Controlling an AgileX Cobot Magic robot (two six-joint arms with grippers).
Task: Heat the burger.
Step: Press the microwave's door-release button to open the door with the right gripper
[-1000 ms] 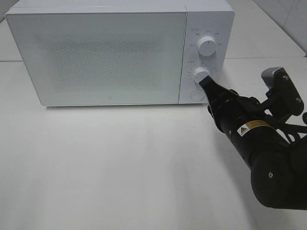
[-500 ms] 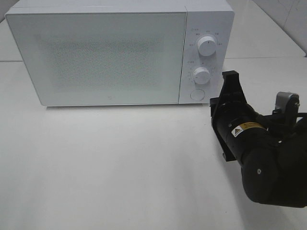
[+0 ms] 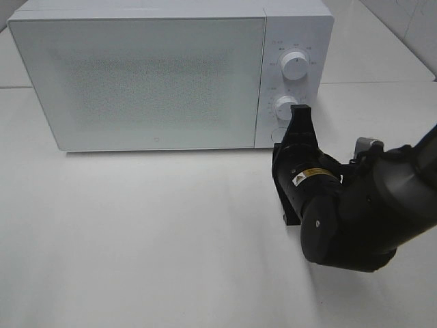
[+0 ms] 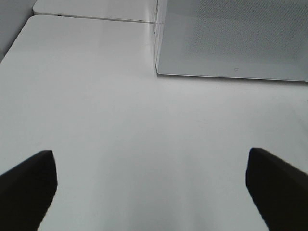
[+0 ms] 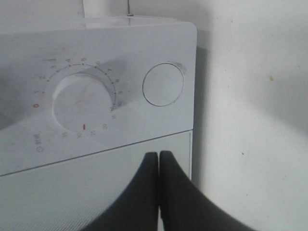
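Observation:
The burger is hidden; the white microwave (image 3: 150, 75) stands at the back with its door closed. My right gripper (image 3: 299, 113) is shut and empty, with its tips just in front of the control panel, right beside the lower knob (image 3: 284, 107). In the right wrist view the shut fingertips (image 5: 159, 156) point at the panel below the lower knob (image 5: 84, 102) and the round button (image 5: 163, 84). My left gripper (image 4: 151, 168) is open and empty above bare table, with the microwave's front corner (image 4: 159, 43) ahead. It is out of the exterior high view.
The upper knob (image 3: 294, 65) sits above the lower one. The white table (image 3: 136, 232) spreads in front of the microwave. The right arm's black body (image 3: 355, 219) fills the table's right side.
The right gripper left the lower knob, drew back to the right, then swung left and now sits close in front of the lower control panel. The microwave door stays closed.

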